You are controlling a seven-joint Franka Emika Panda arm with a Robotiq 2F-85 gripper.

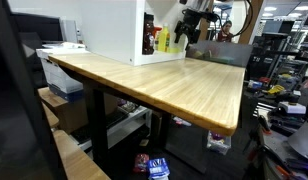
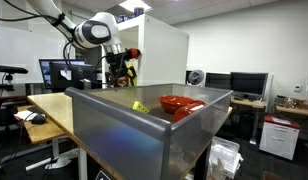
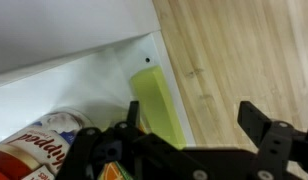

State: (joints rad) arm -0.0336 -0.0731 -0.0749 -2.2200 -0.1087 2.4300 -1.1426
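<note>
My gripper (image 3: 194,130) is open and empty, its two black fingers spread, only the right one over the wooden table top (image 3: 234,60). Its left finger is next to a yellow-green box (image 3: 159,105) that stands at the open front of a white cabinet (image 3: 64,40). A can with a red and white label (image 3: 44,145) stands inside the cabinet to the left of the box. In both exterior views the gripper (image 1: 191,30) (image 2: 118,72) hangs at the cabinet's opening at the far end of the table, close to the yellow-green box (image 1: 164,40).
The long wooden table (image 1: 174,85) runs from the white cabinet (image 1: 109,30) toward the camera. A grey bin (image 2: 144,130) in the foreground holds a red bowl (image 2: 179,104) and a small yellow item (image 2: 140,105). Desks, monitors and clutter surround the table.
</note>
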